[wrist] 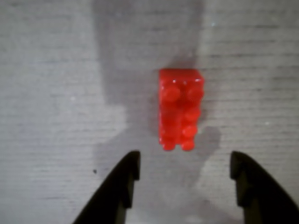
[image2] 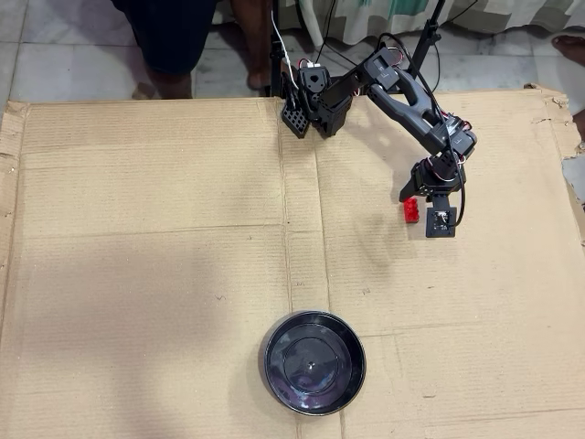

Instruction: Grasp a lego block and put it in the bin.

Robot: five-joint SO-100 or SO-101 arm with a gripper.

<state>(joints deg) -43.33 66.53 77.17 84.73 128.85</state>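
The lego block [wrist: 180,108] is a small bright red studded brick lying flat on the cardboard. In the wrist view it sits just beyond my gripper [wrist: 184,161], in line with the gap between the two black fingers, which stand wide apart and touch nothing. In the overhead view the block [image2: 411,211] lies at the right of the cardboard, right under my gripper [image2: 417,196]. The bin [image2: 313,362], a round glossy black dish, sits near the cardboard's front edge, well away to the lower left of the block, and is empty.
A large corrugated cardboard sheet [image2: 164,256] covers the work area. The arm's base [image2: 315,96] stands at its far edge. A person's legs [image2: 174,37] and stand poles show beyond the cardboard on the tiled floor.
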